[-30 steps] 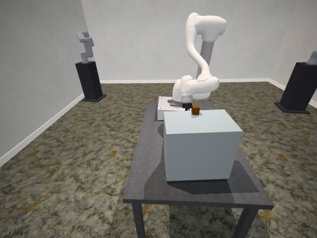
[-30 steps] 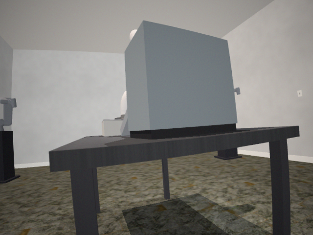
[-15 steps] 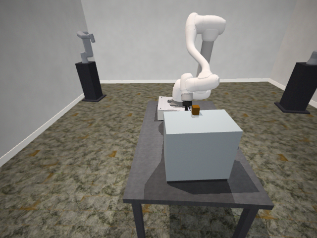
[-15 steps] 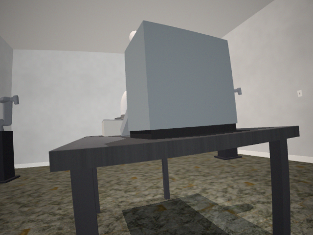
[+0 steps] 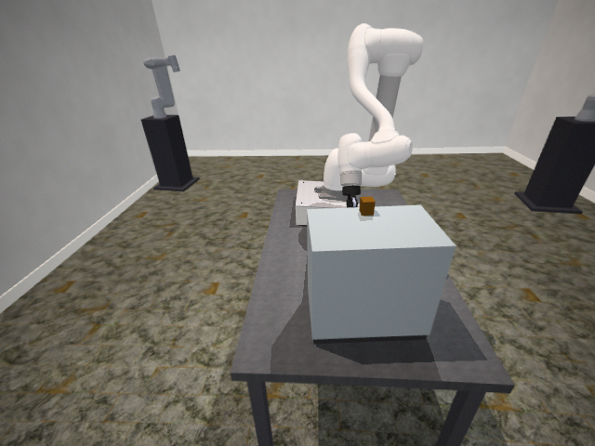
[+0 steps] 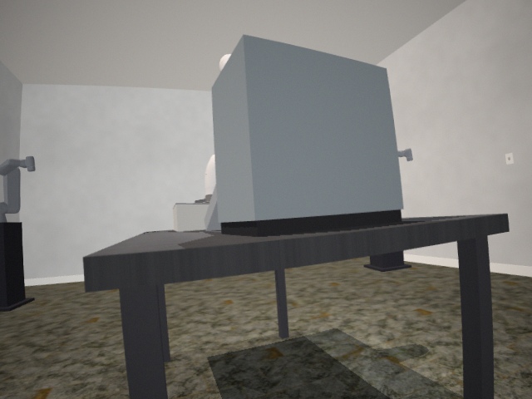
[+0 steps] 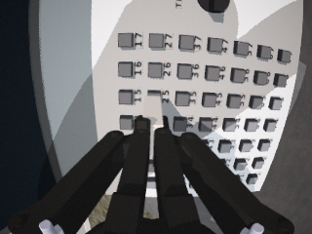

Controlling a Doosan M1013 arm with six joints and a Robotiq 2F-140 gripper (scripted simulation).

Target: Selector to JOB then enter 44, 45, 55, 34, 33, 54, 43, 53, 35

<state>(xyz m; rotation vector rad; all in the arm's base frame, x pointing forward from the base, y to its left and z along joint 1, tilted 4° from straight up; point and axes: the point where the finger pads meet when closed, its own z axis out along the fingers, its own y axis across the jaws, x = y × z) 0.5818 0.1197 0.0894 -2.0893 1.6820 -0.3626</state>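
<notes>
In the wrist view the white keypad panel [image 7: 117, 7] carries rows of grey square keys [image 7: 189, 70]; no key is lit. My gripper [image 7: 152, 108] [image 5: 350, 203] is closed on a pale stick, its fingertips over the keys in the left part of the fourth row. Some key names can be read. In the top view the gripper hangs behind the grey-blue box [image 5: 379, 268], just above the white machine [image 5: 308, 210].
A small brown cube [image 5: 366, 205] rests on the box's far top edge. The box [image 6: 309, 137] hides part of the machine in the exterior view. All stand on a dark table [image 5: 269, 307] [image 6: 180, 262]. Pedestals with other arms [image 5: 166, 149] stand by the walls.
</notes>
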